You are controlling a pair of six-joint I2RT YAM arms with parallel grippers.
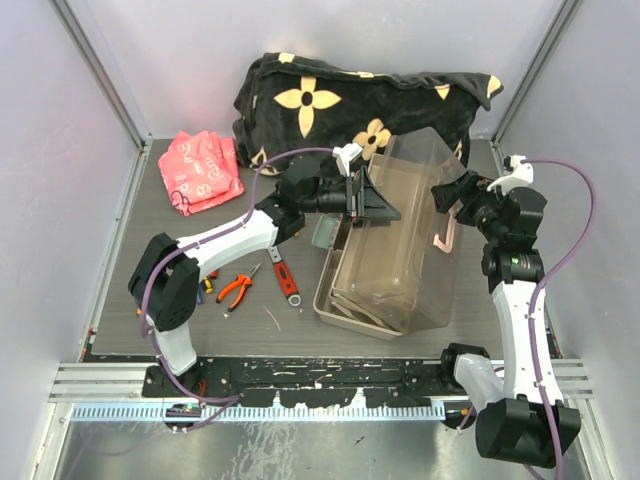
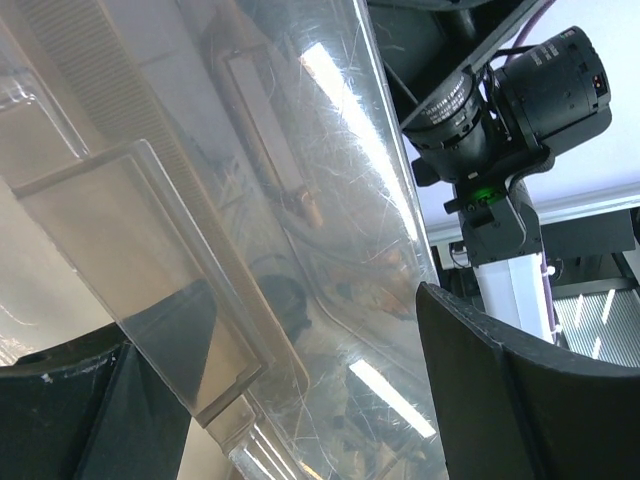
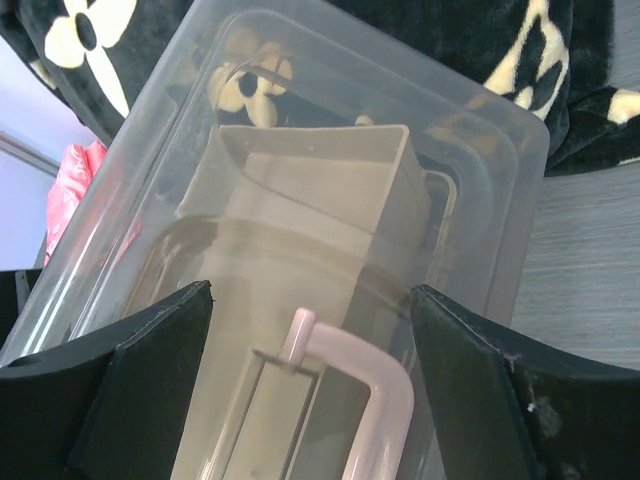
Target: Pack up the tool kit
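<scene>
Lower left of frame: pliers (image 1: 236,290) and red-handled tool (image 1: 286,281) lie on table, apart from toolbox (image 1: 385,285). Toolbox centre-right, translucent lid tilted up, contents blurred through scratched plastic. Left gripper (image 1: 375,203) spread wide astride lid wall, contact unclear. Right gripper (image 1: 448,195) spread wide, facing cream handle (image 3: 365,395). Blanket (image 1: 340,95) behind, partly hidden.
</scene>
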